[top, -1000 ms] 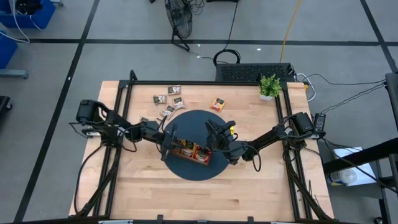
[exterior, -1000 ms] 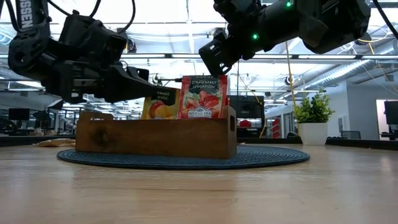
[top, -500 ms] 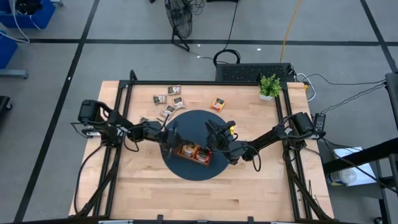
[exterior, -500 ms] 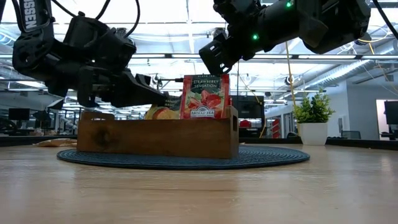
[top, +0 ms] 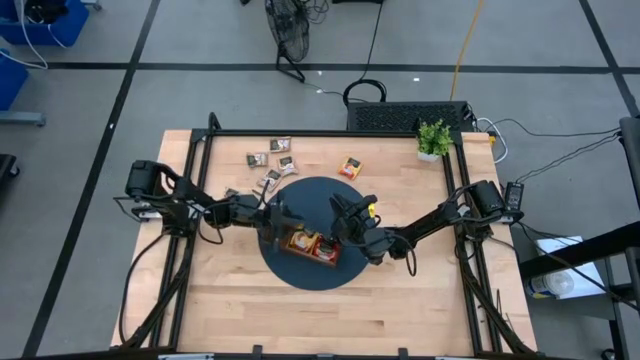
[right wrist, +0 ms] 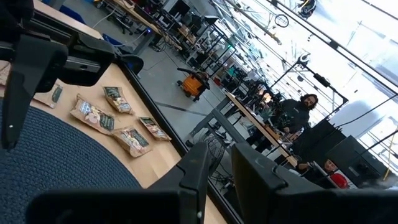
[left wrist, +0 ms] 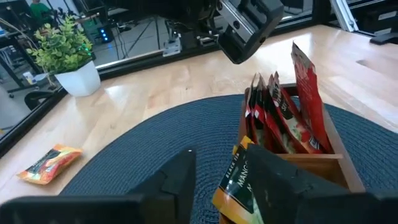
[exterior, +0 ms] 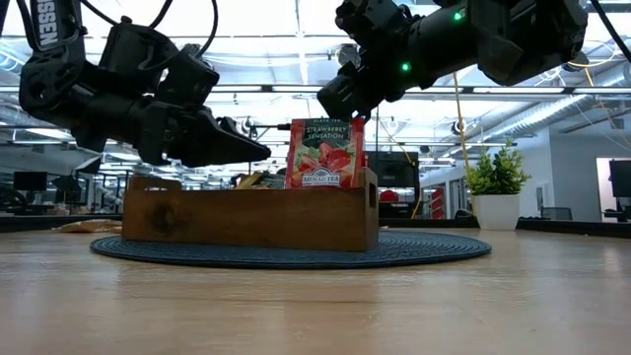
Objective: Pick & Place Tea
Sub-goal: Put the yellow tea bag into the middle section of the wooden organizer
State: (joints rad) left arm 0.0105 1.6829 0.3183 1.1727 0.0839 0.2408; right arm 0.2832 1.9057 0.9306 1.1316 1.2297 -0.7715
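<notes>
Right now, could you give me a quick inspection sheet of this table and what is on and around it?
Surface: wooden table with a round dark mat.
Job's things: red sachets upright in the wooden tray; an orange sachet at the left gripper; another orange one and brown sachets loose.
Clutter: potted plant.
Grippers: left gripper open over the tray; right gripper above the tray's other end.
Cables: along both arms and on the floor.
Surroundings: a person at desks.
</notes>
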